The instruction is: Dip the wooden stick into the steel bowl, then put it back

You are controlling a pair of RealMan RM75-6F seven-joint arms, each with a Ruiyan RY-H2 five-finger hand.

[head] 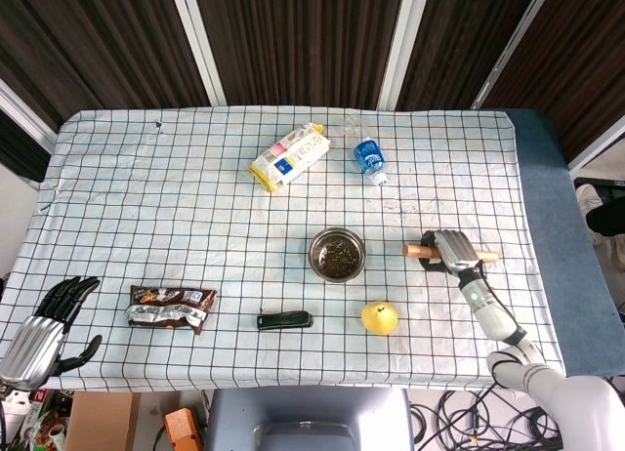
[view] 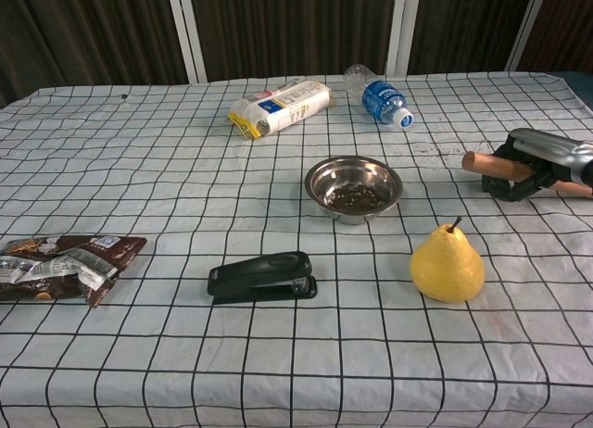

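Observation:
The wooden stick (head: pixel 418 249) (view: pixel 484 164) lies nearly flat just above the table on the right, and my right hand (head: pixel 453 251) (view: pixel 535 161) grips it around its middle. The steel bowl (head: pixel 337 254) (view: pixel 353 186) holds dark bits and stands at the table's centre, to the left of the stick and apart from it. My left hand (head: pixel 41 328) hangs off the front left corner of the table, fingers spread, holding nothing; the chest view does not show it.
A yellow pear (head: pixel 379 317) (view: pixel 447 261) stands in front of the bowl on the right. A black stapler (head: pixel 284 320) (view: pixel 261 276) and a brown snack packet (head: pixel 171 307) (view: pixel 63 264) lie toward the front left. A white packet (head: pixel 290 156) (view: pixel 279 107) and a water bottle (head: pixel 367 155) (view: pixel 377 96) lie at the back.

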